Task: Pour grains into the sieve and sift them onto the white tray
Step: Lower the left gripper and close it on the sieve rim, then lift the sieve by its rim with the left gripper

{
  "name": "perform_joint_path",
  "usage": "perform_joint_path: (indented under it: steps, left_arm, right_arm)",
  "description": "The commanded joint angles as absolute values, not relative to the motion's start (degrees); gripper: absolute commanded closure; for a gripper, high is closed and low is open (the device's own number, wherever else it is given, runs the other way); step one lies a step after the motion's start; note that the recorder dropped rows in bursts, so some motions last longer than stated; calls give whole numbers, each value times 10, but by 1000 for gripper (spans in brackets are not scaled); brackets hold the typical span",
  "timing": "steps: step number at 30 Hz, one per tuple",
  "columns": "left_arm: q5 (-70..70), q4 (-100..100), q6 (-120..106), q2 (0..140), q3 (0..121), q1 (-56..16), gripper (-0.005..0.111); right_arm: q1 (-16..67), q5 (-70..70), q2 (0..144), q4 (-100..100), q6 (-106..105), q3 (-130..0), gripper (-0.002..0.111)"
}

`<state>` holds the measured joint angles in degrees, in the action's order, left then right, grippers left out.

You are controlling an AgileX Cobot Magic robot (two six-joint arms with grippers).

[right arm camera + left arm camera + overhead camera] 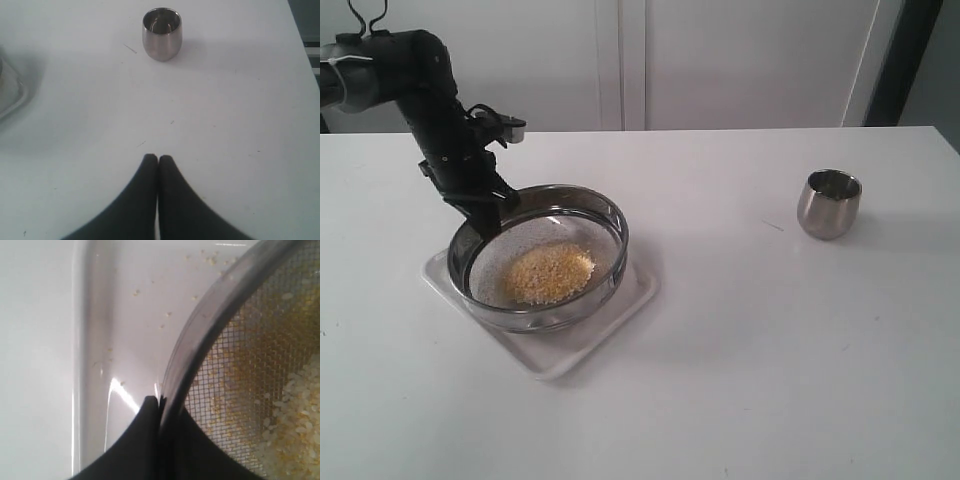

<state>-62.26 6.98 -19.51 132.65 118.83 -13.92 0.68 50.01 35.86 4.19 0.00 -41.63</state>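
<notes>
Left wrist view shows the left gripper (160,405) pinched on the sieve (210,315). One finger (142,440) lies against the outside of the steel rim and the other against the inside, above the mesh, and the two nearly meet across the thin wall. In the exterior view this grip sits on the part of the rim nearest the table's (770,350) far left corner. The sieve rests on the white tray (620,310), which lies toward the left edge of the table. The grains (552,272) form one yellow heap on the mesh, slightly off centre, and a few stray granules lie on the tray floor.

The right gripper (158,159) is fully closed on nothing, above bare table. The steel cup (829,204) stands upright toward the right edge.

Handling: the sieve is probably rigid and light, but its polished rim looks slippery, and a one-sided rim grip will likely let it tip. The grains are loose, so shaking should stay over the tray.
</notes>
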Motion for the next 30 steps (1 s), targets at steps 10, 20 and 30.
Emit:
perform_joint_path:
  steps: [10,20,30]
  left_arm:
    - [-649,97,-183,1313,1194,-112,107]
    - [-687,121,-190,1314,1194,-93,107]
    - [-682,124,-164,1314,1194,-82,107]
  right_arm:
    - [6,497,355,43,3,-414,108]
    - [6,497,355,43,3,-414,108]
    - [6,497,355,43,3,-414,108]
